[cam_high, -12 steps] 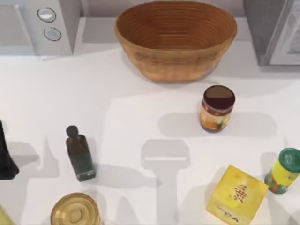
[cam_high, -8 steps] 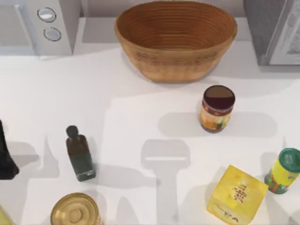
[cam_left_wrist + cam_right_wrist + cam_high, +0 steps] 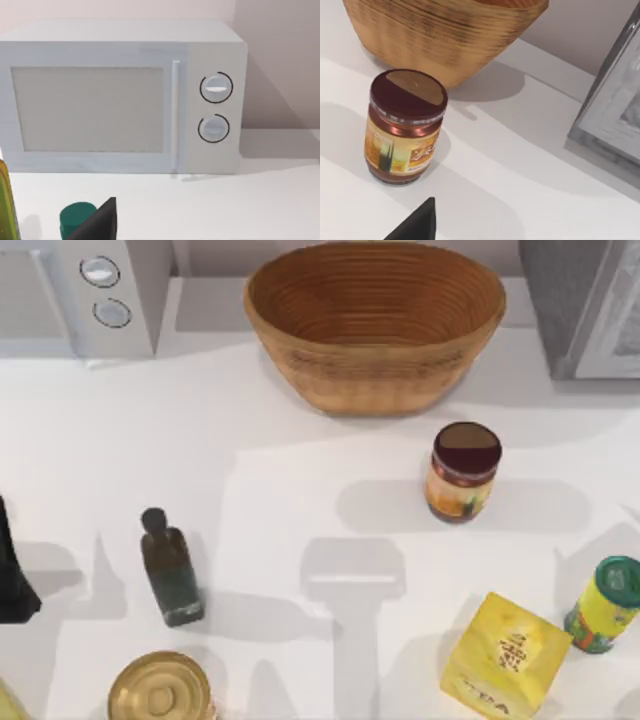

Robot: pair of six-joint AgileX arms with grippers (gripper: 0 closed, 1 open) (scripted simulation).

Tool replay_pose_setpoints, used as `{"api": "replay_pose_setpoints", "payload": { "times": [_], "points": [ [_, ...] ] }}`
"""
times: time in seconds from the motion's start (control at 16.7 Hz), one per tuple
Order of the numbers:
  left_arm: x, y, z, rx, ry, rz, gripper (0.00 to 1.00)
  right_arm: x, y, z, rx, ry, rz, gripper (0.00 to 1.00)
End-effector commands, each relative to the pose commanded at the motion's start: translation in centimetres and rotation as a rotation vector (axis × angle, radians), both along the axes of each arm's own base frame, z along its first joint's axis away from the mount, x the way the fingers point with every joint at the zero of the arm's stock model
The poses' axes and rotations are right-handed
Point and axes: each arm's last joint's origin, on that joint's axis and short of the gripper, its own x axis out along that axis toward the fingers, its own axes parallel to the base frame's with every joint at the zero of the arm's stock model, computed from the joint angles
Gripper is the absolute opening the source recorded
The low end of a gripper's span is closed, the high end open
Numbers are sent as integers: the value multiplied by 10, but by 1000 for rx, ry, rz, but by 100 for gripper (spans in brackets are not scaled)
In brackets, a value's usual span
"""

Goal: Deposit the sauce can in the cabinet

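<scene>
While the sauce can (image 3: 463, 471) stands upright near the basket (image 3: 375, 320), cabinet (image 3: 585, 305) at far right, grippers' grip state impossible to tell.

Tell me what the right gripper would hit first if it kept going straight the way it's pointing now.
Probably the sauce can. In the right wrist view it stands upright on the table just ahead of the right gripper's fingertip, with the basket behind it. Depth is uncertain, so it might pass just beside the can.

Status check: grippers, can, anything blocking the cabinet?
Left arm parked at table's left edge. Can upright on table, ungripped, below the basket. Cabinet at far right corner; nothing between it and the can.
</scene>
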Motion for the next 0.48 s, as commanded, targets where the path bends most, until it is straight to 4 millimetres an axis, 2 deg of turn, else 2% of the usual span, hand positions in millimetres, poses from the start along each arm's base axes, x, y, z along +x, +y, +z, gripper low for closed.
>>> {"api": "replay_pose_setpoints", "payload": {
  "times": [0.24,0.48],
  "points": [
    [0,0,0,0,0,0,100,24,3,25,-110,49,218,100],
    [0,0,0,0,0,0,100,54,3,41,-180,73,419,100]
  ]
}}
